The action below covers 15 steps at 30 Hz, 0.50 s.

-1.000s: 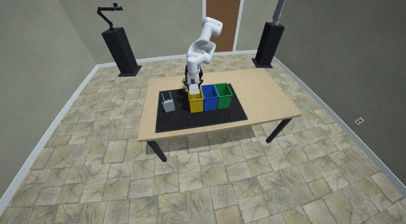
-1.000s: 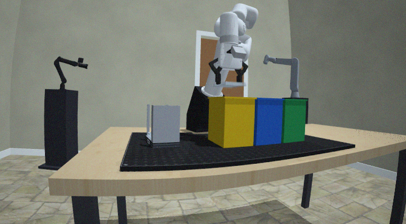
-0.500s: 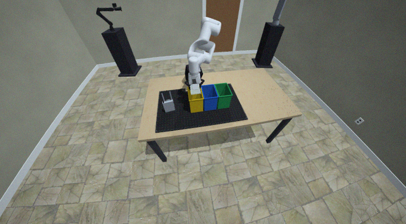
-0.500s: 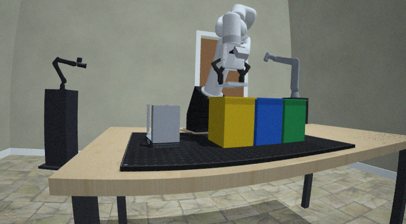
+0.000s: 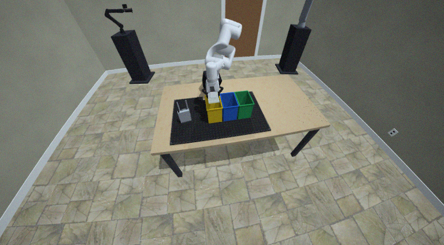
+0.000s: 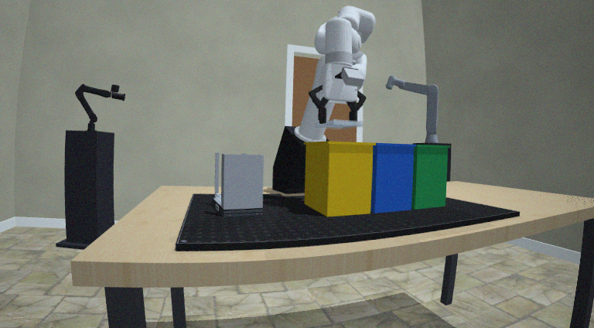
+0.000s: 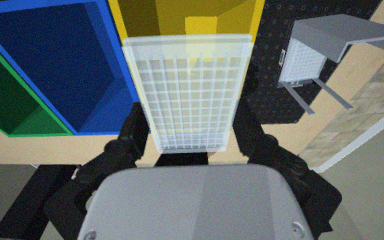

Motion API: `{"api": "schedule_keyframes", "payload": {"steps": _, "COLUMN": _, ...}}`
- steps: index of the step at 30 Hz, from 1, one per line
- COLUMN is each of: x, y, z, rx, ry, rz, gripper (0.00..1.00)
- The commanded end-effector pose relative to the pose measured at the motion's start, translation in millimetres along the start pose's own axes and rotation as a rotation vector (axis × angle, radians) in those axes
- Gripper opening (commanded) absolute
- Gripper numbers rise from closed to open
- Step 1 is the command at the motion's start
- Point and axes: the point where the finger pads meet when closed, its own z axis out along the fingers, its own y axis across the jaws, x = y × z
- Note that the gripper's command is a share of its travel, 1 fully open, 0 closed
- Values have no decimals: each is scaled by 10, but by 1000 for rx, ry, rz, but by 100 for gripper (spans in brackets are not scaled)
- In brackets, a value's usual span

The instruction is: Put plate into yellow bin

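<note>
So I've got the pincer [image 6: 337,113] clamped on the upper plate [image 7: 189,95], hanging flat just above the yellow bin [image 6: 338,177] at its arm-side end, so basically only the drop is left.

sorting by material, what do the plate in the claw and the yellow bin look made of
Plate: likely clear plastic; translucent, with a fine well grid and the bin showing through. Yellow bin: probably matte moulded plastic; flat, even colour, thin straight walls, no shine.
</note>
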Motion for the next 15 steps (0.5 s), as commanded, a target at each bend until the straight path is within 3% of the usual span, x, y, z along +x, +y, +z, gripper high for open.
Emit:
{"api": "schedule_keyframes", "payload": {"steps": 1, "x": 12, "y": 3, "z": -9, "rx": -1, "ry": 3, "rz": -1, "gripper": 0}}
{"api": "schedule_keyframes", "payload": {"steps": 15, "x": 11, "y": 7, "z": 91, "rx": -1, "ry": 3, "rz": -1, "gripper": 0}}
